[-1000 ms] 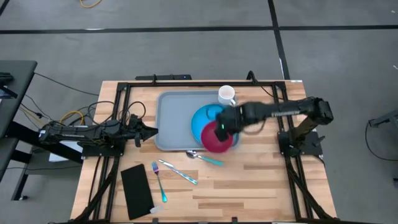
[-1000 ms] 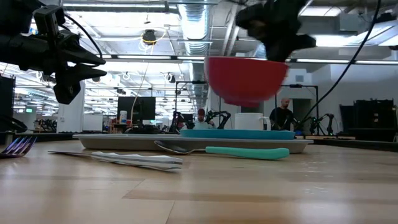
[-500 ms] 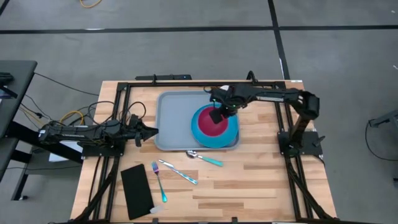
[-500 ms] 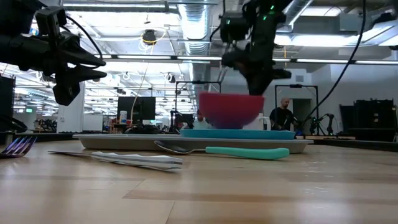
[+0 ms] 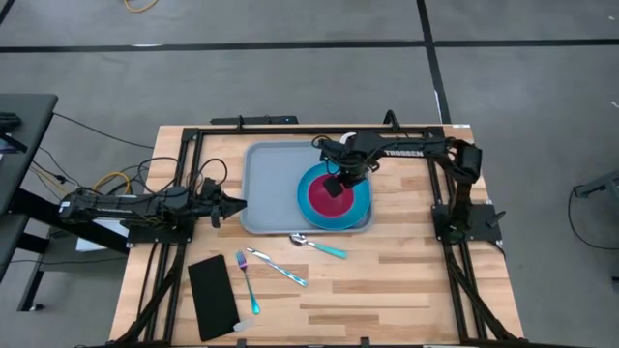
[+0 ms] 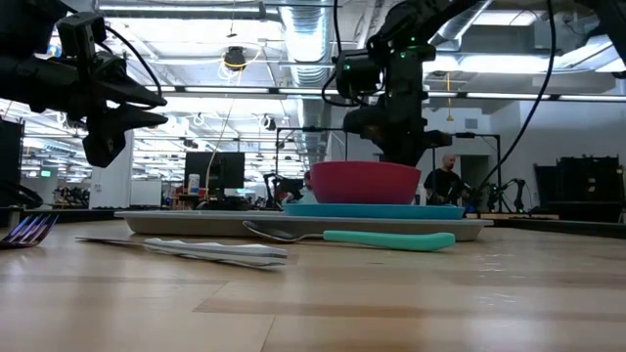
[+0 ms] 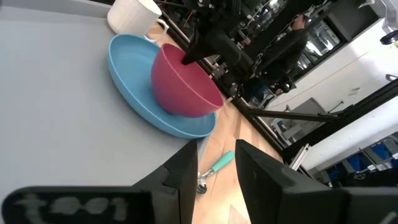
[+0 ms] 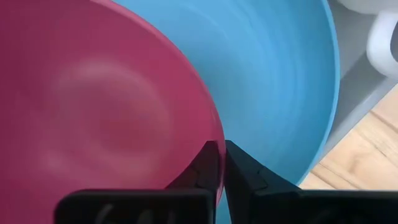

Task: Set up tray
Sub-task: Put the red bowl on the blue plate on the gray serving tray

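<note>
The grey-blue tray [image 5: 266, 184] lies at the table's far middle. A blue plate [image 5: 361, 209] lies on its right half. A red bowl [image 5: 324, 200] stands by its base on the plate, also in the low view [image 6: 362, 183]. My right gripper [image 8: 219, 146] is shut on the bowl's rim, above the plate [image 5: 338, 174]. A white mug [image 7: 134, 15] stands on the tray's far right corner, mostly hidden under my right arm in the high view. My left gripper [image 5: 235, 204] is open and empty, in the air at the tray's left edge. My right gripper holds the red bowl's rim [image 8: 213, 127] on the side toward the mug. One finger is inside the bowl and one outside, pinching the wall. The fingers come from above, pointing down. The bowl stands upright with its base on the blue plate [image 6: 372, 209].
A spoon with a teal handle [image 5: 319, 245] lies just in front of the tray. A knife [image 5: 279, 268], a fork [image 5: 247, 282] and a black napkin [image 5: 213, 295] lie near the front left. Black frame rails [image 5: 184, 174] run along the table's sides.
My right gripper has carried the red bowl from above the tray's near right corner toward the far edge and down. The bowl was lifted clear and now stands on the blue plate. The gripper stays shut on its rim. My right arm now covers the mug.
</note>
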Available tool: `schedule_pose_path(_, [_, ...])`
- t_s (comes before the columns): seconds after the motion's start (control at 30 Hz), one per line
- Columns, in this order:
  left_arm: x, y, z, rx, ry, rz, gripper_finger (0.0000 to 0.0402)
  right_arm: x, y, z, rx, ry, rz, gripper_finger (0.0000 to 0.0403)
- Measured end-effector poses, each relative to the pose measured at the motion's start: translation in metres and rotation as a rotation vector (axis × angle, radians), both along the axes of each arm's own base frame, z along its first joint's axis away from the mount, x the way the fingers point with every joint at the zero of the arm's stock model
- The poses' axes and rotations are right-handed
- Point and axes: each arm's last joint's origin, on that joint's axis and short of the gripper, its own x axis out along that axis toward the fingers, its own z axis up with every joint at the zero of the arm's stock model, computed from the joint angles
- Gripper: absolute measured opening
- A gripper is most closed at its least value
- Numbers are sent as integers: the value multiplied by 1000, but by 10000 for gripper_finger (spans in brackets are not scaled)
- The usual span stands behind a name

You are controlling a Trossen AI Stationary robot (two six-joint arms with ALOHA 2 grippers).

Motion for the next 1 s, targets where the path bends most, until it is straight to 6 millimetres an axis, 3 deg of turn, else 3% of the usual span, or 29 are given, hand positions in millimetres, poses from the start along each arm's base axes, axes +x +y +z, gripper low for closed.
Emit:
schedule_pose_path(0.27, [0, 0, 0, 6, 1, 0, 96, -7, -6, -1, -38, 62, -21, 40])
schedule_pose_path(0.63, [0, 0, 0, 11, 1, -1, 96, -9, -8, 1, -27, 58, -25, 16])
schedule_pose_path(1.0, [0, 0, 0, 11, 1, 0, 95, -10, -6, -1, -26, 88, -25, 107])
